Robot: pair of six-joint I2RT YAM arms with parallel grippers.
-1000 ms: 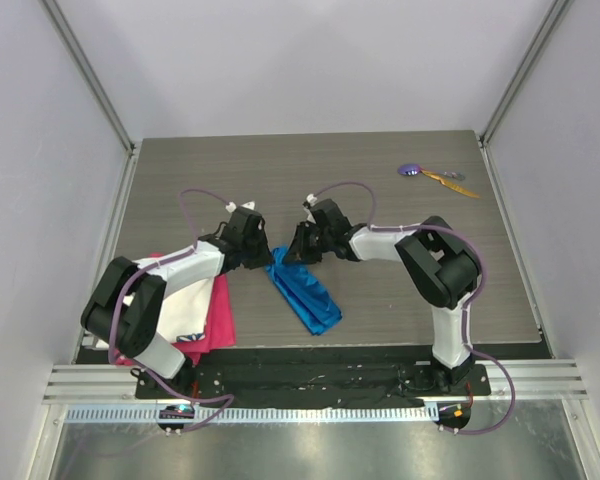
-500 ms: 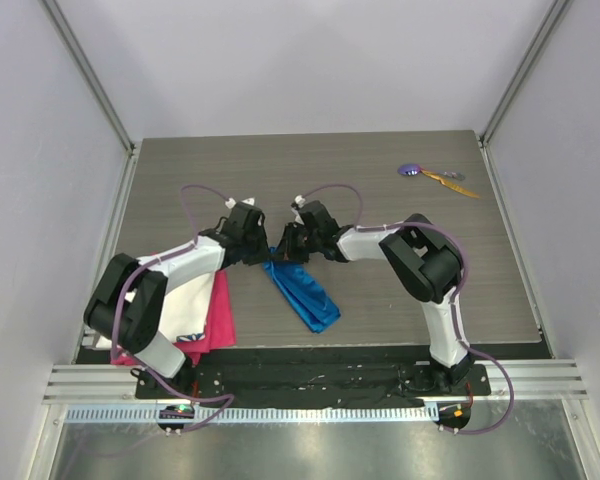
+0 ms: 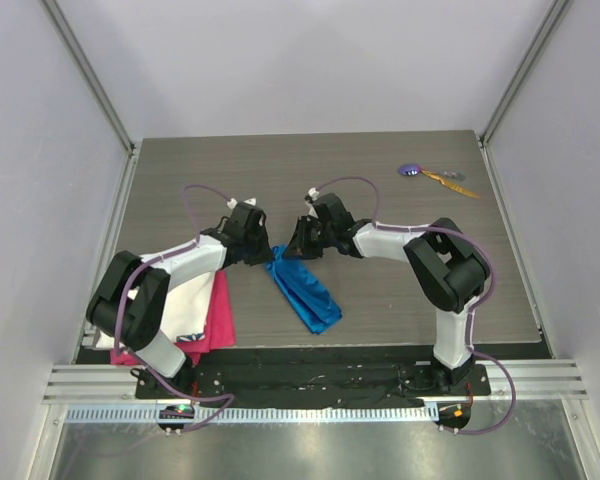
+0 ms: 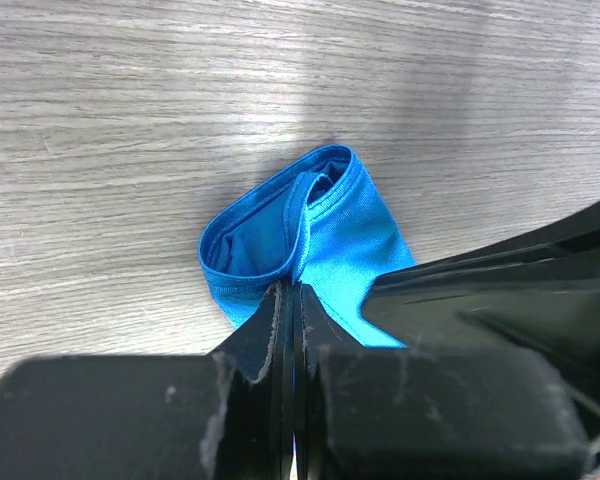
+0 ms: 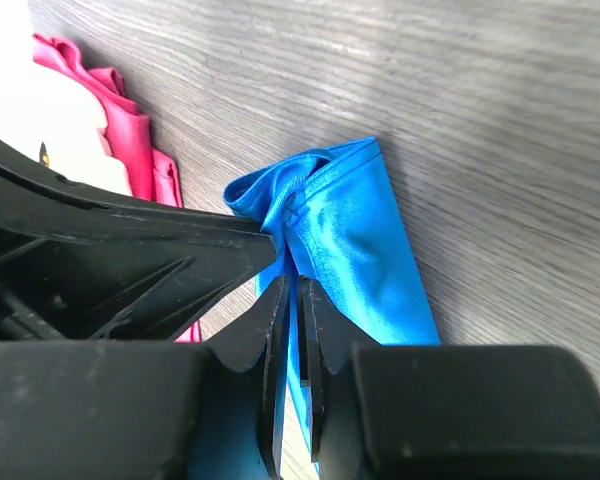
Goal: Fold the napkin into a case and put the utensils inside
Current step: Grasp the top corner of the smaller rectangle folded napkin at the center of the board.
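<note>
Left claw (image 3: 263, 249) (image 4: 292, 297): jaws pressed tight together, a hem of the napkin (image 3: 305, 290) (image 4: 325, 235) (image 5: 360, 240) pinched between the tips. Right claw (image 3: 291, 250) (image 5: 292, 290): jaws all but closed, the thin slit between them filled with blue cloth. It grips the same end of the napkin from the opposite side. The two claws meet almost tip to tip over that end, the left arm reaching in from the left, the right arm from the right.

Napkin: folded to a long narrow band, lying on the tabletop (image 3: 380, 215) near its middle. It runs from a far-left end at the claws to a near-right end close to the tabletop's near edge. In the left wrist view the gripped end gapes as a small loop, hem turned up, inner face in shade. In the right wrist view the band is smooth and shiny, with one puckered fold at the pinch.

Purple-headed utensil (image 3: 411, 170) and orange-yellow utensil (image 3: 447, 181): far-right part of the tabletop, just beside each other, well apart from the napkin and both claws. Whether they touch cannot be told.

White cloth (image 3: 192, 298) and pink cloth (image 3: 221, 320): near-left, partly under the left arm, white lying over pink, apart from the napkin.
</note>
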